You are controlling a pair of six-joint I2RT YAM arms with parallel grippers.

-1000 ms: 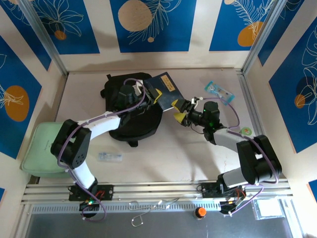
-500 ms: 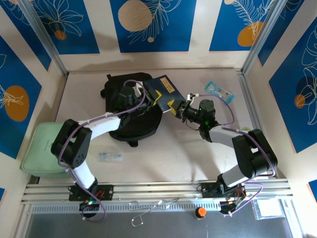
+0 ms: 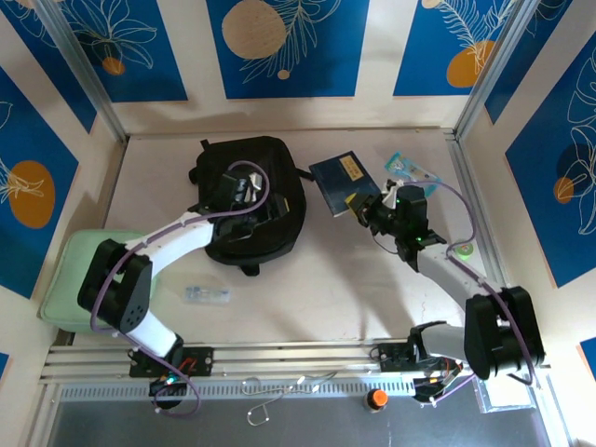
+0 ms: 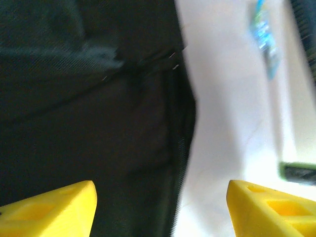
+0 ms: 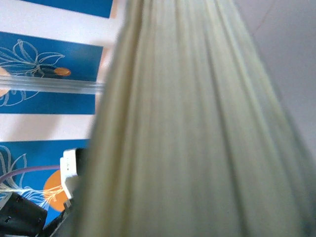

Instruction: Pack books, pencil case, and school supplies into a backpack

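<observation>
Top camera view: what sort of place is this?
Probably a robot test booth: a table boxed in by blue leaf-print panels, two robot arms bolted to a metal rail, a backpack and book as props.

The book, which a second ago leaned against the right edge of the backpack, has been carried to the right and now sits apart from the bag. The right gripper, open and just short of the book before, has since closed on its near right corner, and the right arm has swung out to the right with it. The left gripper has let go, its yellow fingers now spread wide, and has drawn back left over the backpack.
</observation>
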